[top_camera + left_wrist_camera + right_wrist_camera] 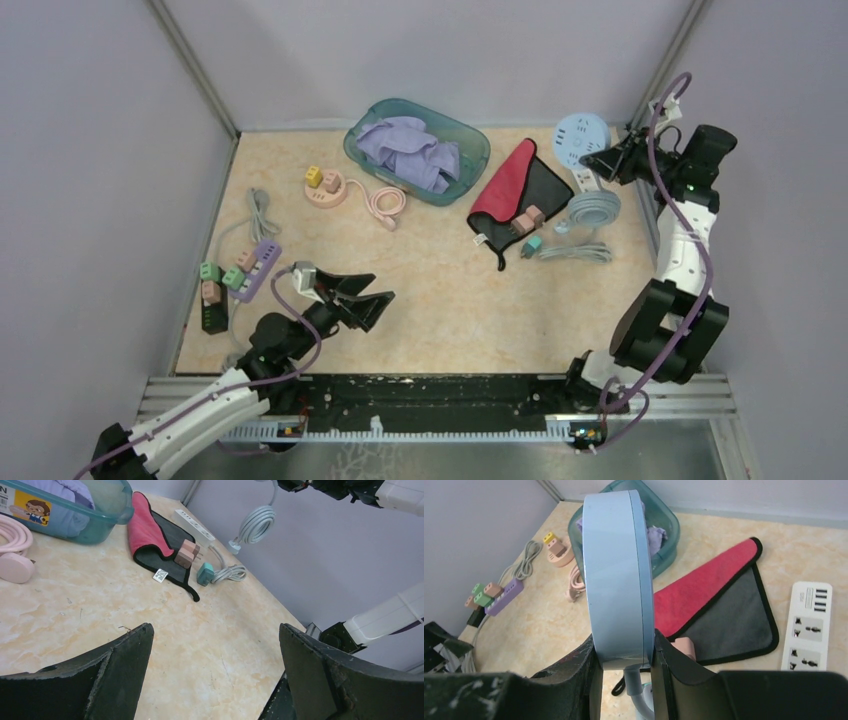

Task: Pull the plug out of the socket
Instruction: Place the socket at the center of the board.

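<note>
Right wrist view: round pale-blue socket disc (616, 575), smooth matte plastic, seen edge-on, pinched across its flat faces by right gripper (624, 652), raised over far-right corner of marbled beige bench (450, 300). Grey cord (595, 210) coiled beneath; left gripper (215, 635) spread wide, holding nothing.

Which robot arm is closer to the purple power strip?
Left. The left end effector, open, is just to the right of the purple power strip. The right end effector is far away at the back right, shut on the round blue socket.
</note>
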Controlling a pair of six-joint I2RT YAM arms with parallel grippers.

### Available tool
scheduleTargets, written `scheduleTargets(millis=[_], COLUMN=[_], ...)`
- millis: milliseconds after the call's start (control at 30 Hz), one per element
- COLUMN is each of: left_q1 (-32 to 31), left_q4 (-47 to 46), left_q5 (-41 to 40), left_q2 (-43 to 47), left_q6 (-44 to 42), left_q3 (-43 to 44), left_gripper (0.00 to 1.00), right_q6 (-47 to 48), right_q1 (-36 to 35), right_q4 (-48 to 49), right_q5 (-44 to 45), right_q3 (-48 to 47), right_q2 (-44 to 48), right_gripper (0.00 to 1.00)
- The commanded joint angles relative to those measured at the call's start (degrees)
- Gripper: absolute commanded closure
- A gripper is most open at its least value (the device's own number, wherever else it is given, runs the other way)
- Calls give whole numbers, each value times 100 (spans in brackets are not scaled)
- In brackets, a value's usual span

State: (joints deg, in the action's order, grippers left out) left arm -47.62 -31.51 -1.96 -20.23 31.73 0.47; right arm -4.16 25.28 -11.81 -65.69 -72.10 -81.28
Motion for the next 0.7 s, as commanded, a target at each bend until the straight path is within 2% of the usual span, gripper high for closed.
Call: scheduleTargets(millis=[0, 167, 400, 533, 667], left_q1=[7, 7, 9, 7, 7], left_q4=[69, 118, 275, 357, 411], left_q5=[116, 99, 77, 75, 79], left_q2=[69, 80, 120, 177, 211], left_q6=[80, 141, 215, 258, 298], left_q3=[-122, -135, -117, -104, -83], left_gripper=[0, 0, 0, 0, 0], right_q6=[-608, -274, -77, -80, 143], right_q1=[-39, -211, -505, -622, -739], right_q4=[791, 304, 187, -59, -763], right_q5=[238, 688, 1066, 1112, 1201], right_q3=[-529, -750, -867, -1207, -1965], right_q2=[-210, -611, -1268, -2082, -2891], right_gripper=[100, 100, 100, 100, 100])
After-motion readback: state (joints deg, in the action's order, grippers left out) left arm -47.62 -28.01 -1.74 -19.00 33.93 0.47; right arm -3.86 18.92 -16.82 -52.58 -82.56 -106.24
